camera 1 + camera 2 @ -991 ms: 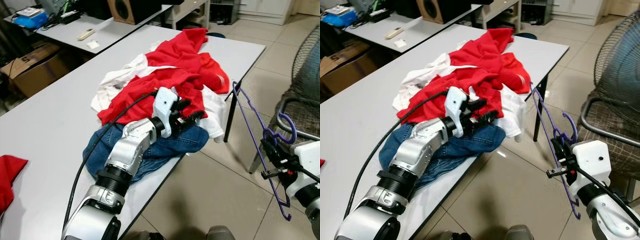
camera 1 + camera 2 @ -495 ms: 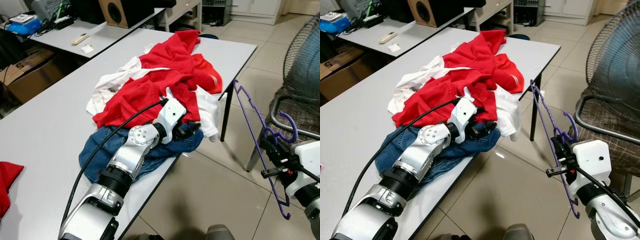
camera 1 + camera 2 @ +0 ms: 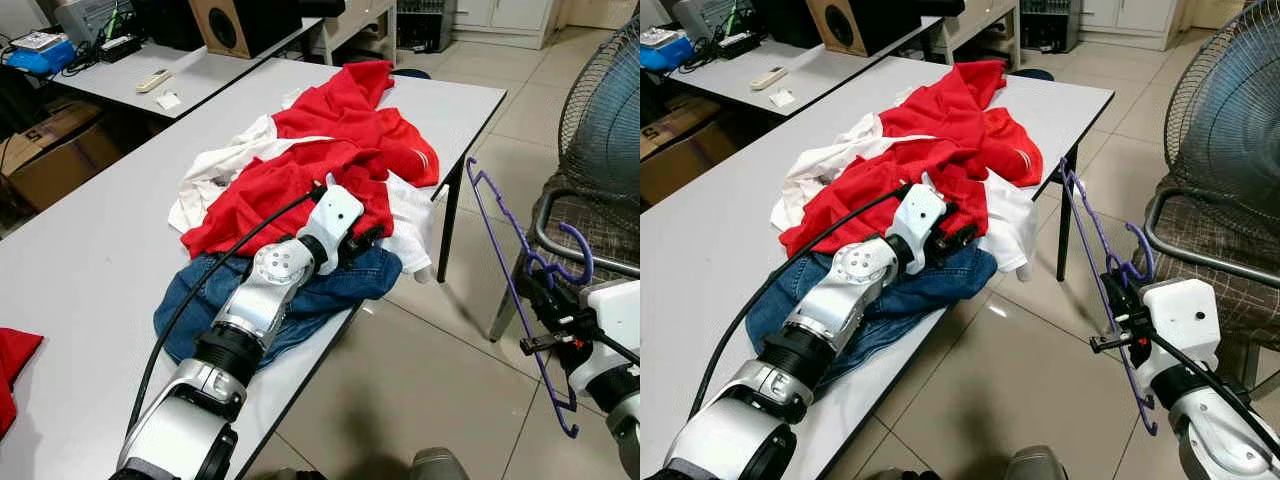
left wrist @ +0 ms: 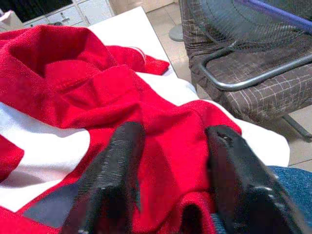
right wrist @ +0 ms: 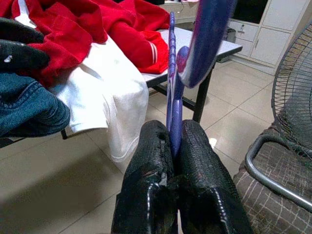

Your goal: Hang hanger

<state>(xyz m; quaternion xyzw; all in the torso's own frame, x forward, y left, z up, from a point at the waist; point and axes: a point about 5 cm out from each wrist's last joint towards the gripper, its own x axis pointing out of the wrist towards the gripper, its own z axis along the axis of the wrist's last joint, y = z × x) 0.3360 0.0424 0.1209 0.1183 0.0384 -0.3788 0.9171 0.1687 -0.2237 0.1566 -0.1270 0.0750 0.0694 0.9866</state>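
While the left arm lies stretched across the grey table [image 3: 90,260], the left gripper [image 4: 173,161] has its two black fingers spread apart and pressed into a red garment [image 3: 300,175], with a fold of the red cloth bulging up between them. That garment lies on top of a tangled heap, with white clothing [image 3: 215,170] under and beside it and a pair of blue jeans [image 3: 330,290] at the near end, under the wrist. A black cable [image 3: 200,300] runs along the arm over the jeans. Off the table's edge, over the tiled floor, the right gripper [image 5: 171,141] is clamped tight on a purple hanger [image 3: 510,270], which hangs upright with its hook near the gripper and its long side slanting up towards the table corner. Just behind the hanger stand a chair with a checked seat [image 3: 1230,270] and a large round fan [image 3: 1230,110], both close to the right arm. Farther back, a second table [image 3: 200,70] carries a wooden speaker [image 3: 235,20], a remote [image 3: 152,79] and a blue box [image 3: 40,50]. A cardboard box [image 3: 45,150] sits between the two tables, and a scrap of red cloth [image 3: 12,375] lies at the near left edge.
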